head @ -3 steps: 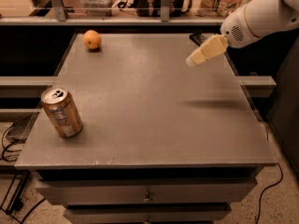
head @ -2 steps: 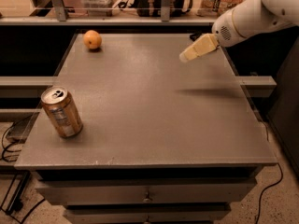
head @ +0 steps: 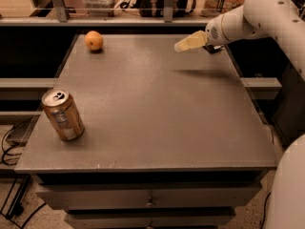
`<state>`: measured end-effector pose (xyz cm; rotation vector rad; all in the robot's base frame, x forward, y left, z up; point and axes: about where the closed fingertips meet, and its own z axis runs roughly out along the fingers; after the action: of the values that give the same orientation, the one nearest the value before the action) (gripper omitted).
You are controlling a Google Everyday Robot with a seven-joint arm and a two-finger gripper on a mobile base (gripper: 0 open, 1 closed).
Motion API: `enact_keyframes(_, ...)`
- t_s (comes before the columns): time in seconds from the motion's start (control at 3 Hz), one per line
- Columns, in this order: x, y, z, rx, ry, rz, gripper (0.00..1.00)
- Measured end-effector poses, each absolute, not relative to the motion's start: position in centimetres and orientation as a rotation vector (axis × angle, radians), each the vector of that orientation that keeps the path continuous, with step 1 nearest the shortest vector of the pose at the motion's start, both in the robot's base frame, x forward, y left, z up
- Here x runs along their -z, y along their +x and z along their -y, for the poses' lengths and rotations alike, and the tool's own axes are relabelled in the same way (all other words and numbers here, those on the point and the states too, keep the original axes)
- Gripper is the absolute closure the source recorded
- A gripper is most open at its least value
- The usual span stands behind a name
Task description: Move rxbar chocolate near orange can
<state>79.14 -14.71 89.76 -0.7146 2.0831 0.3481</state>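
The orange can stands near the front left corner of the grey table; a round orange fruit sits at the back left. Further right, the gripper hangs over the back of the table (spread or pressed together, I cannot tell); the rxbar chocolate peeks out dark just behind it, well apart from the can.

No wording can be read anywhere. The orange can, at the front left of the table, carries a pale label patch whose lettering cannot be made out. The gripper hangs over the table's far right part, well apart from the can
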Motion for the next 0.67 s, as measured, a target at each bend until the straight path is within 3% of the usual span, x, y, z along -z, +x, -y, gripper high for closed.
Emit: enact_keyframes(0.67, -88.4, 78.9, 15.0, -0.370, -0.675, -2.098, 0.00)
